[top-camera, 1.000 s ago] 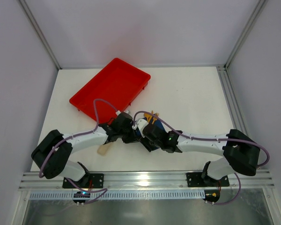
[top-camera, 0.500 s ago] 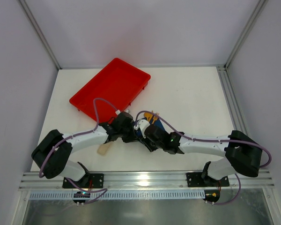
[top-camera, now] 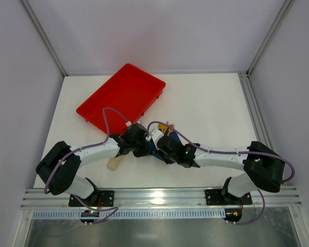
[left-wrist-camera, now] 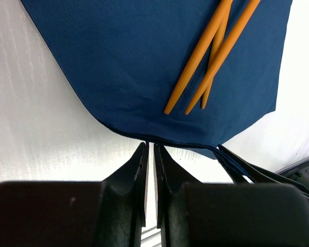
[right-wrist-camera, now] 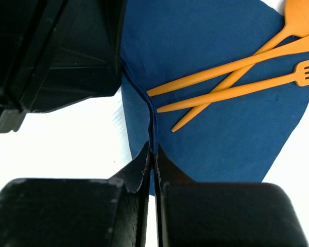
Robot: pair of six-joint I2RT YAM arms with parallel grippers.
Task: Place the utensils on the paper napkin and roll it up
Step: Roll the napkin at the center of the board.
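We see the white table (top-camera: 211, 113) with the red tray (top-camera: 121, 95) at its far left. Between the 2 wrists, the paper napkin (left-wrist-camera: 134, 62) lies on the table, with the 3 utensils (right-wrist-camera: 232, 67) crossed on it. The left gripper (left-wrist-camera: 150, 146) and right gripper (right-wrist-camera: 153, 152) each pinch an edge of the napkin, fingers closed on the paper.

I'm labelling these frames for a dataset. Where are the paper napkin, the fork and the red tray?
paper napkin (left-wrist-camera: 118, 62): left wrist view, bare upper-left area of the sheet.
fork (right-wrist-camera: 247, 89): right wrist view, on its handle.
red tray (top-camera: 121, 98): top external view, bare floor.
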